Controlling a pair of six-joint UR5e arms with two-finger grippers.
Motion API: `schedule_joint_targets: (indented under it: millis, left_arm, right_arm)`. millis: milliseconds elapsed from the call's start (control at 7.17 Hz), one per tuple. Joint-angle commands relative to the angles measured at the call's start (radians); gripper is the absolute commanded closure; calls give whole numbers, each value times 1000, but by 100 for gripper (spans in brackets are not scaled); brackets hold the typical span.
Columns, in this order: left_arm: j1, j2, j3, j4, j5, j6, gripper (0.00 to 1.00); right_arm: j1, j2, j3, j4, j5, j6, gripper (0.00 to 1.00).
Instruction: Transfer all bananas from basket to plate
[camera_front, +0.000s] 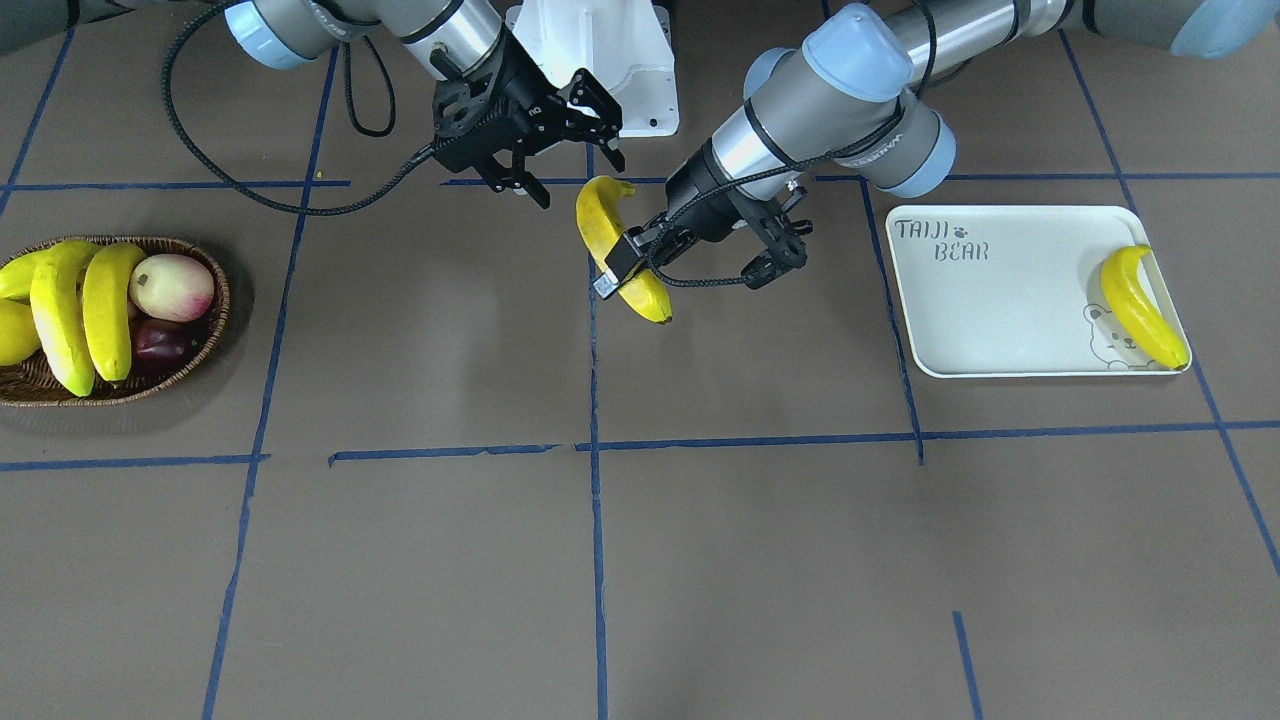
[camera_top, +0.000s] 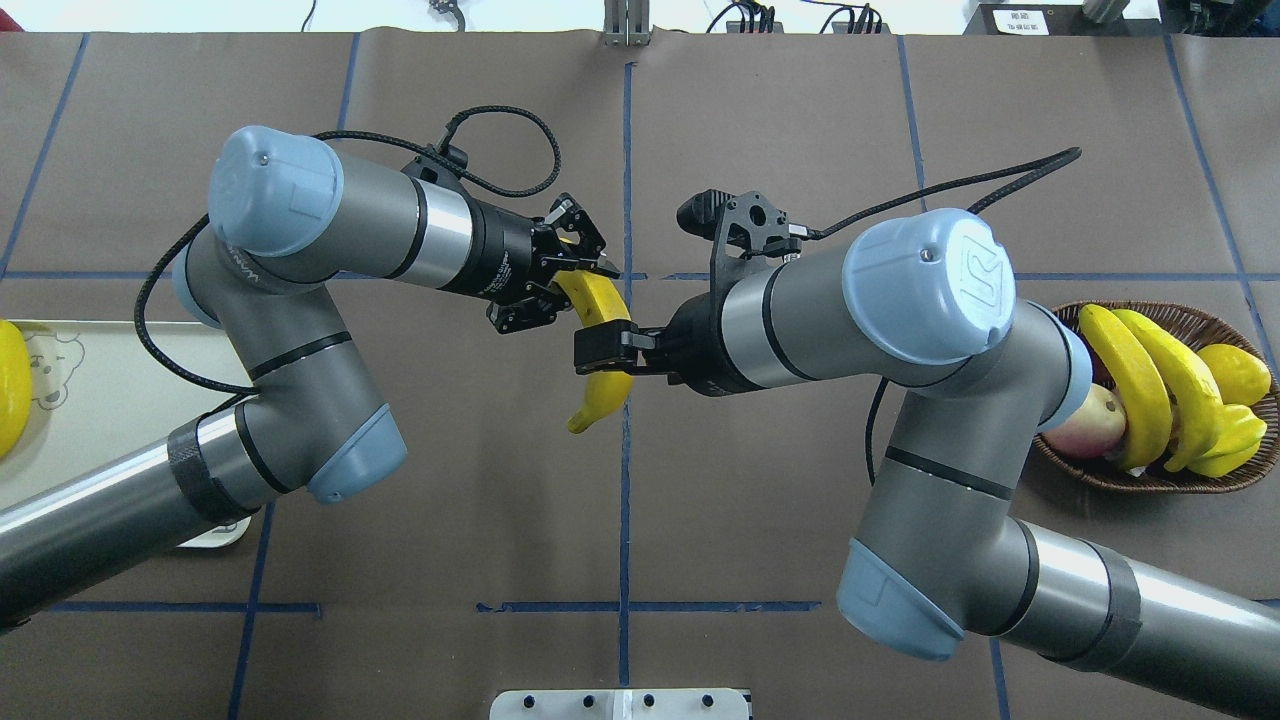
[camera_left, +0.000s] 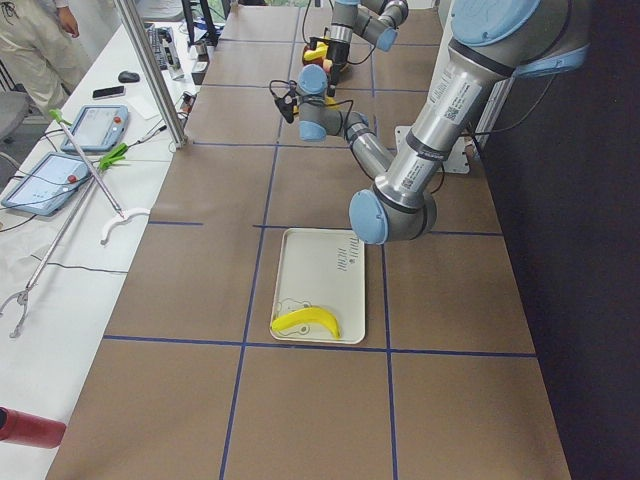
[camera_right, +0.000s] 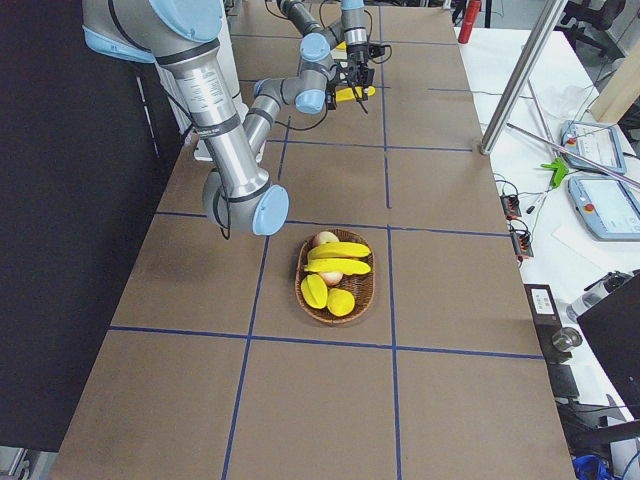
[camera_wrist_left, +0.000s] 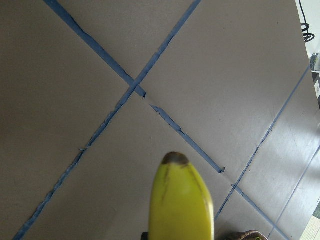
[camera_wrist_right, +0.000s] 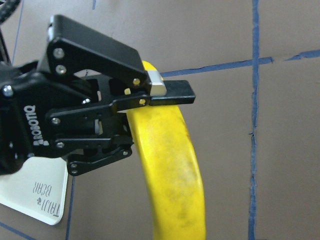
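Note:
My left gripper (camera_front: 630, 265) is shut on a banana (camera_front: 600, 225) and holds it above the table's middle. The right wrist view shows its fingers (camera_wrist_right: 156, 89) clamped across the banana (camera_wrist_right: 170, 165). My right gripper (camera_front: 580, 180) is open, its jaws spread by the banana's end nearest the robot; I cannot tell whether they touch it. One banana (camera_front: 1145, 305) lies on the white plate (camera_front: 1000, 310), at its end farthest from the table's middle. Two bananas (camera_front: 60, 320) (camera_front: 108, 310) lie in the wicker basket (camera_front: 205, 345).
The basket also holds a pink-green round fruit (camera_front: 172, 287), a dark purple fruit (camera_front: 165, 340) and plump yellow fruit (camera_front: 15, 330). The white robot base (camera_front: 610, 60) stands behind the grippers. Blue tape lines cross the brown table.

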Motion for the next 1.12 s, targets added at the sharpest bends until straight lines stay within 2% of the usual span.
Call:
schedule_joint_targets:
  millis: [0,279,418,697,837,976]
  left_arm:
    - [-33,64,-24,2,-3,3,100]
    - [-91,154,-77,2,-11,75,100]
    - [-119,222,-106,24,-11,140,100]
    - [-144,438,-226,52,-2,330,100]
    - [-173,502,-228,63,-3,400,100]
    - [-196,594,-228,62,-5,522,100]
  right_arm:
    - [98,-44,31,-63,134,-5,1]
    - [178,-136,31,-80,184,-109,1]
    - [230,-171,32,-160,227,-225,1]
    - [293,-191,34,-366,230,-447,1]
    - [327,-220,32,-423,230,-561,1]
    - [364,-283,34,-428,232,-690,1]
